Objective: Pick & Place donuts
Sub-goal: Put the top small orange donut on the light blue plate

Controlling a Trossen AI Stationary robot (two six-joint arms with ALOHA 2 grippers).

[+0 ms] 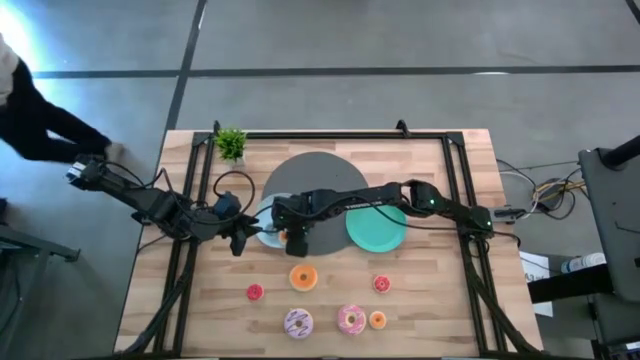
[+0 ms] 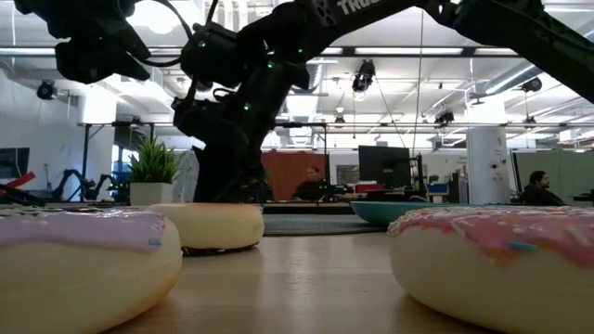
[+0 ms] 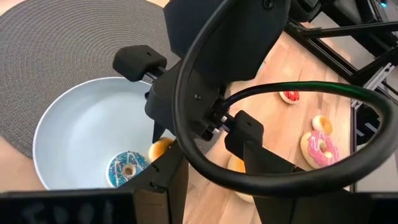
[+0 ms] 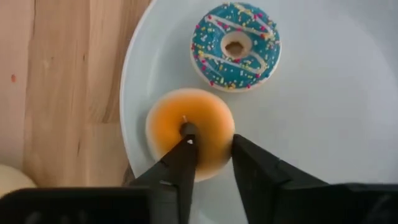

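A small orange donut (image 4: 189, 132) sits on the light blue plate (image 4: 323, 130), close to the plate's edge. The right gripper (image 4: 211, 152) is closing its jaws on this donut: one finger pokes into the hole and the other is at the outside of the ring. Just beside it on the same plate lies a blue donut (image 4: 235, 46) with white stripes and sprinkles. From above, the right gripper (image 1: 292, 232) reaches across from the right side of the tabletop (image 1: 430, 310) to the light blue plate (image 1: 268, 230), which lies partly on a big grey round mat (image 1: 315, 172). A green plate (image 1: 378, 230) lies just to the right of the blue one. More donuts lie on the bare wood nearer the front: a bigger orange donut (image 1: 303, 277), a tiny red donut (image 1: 255, 292), another tiny red donut (image 1: 381, 284), a white and purple sprinkled donut (image 1: 298, 323), a pink donut (image 1: 351, 319) and a tiny orange donut (image 1: 377, 320). The left gripper (image 1: 238, 240) hangs just left of the blue plate, and its jaws are partly open. A little green plant (image 1: 231, 144) stands at the back edge of the tabletop. A person (image 1: 40, 120) is at the far left, off the tabletop.
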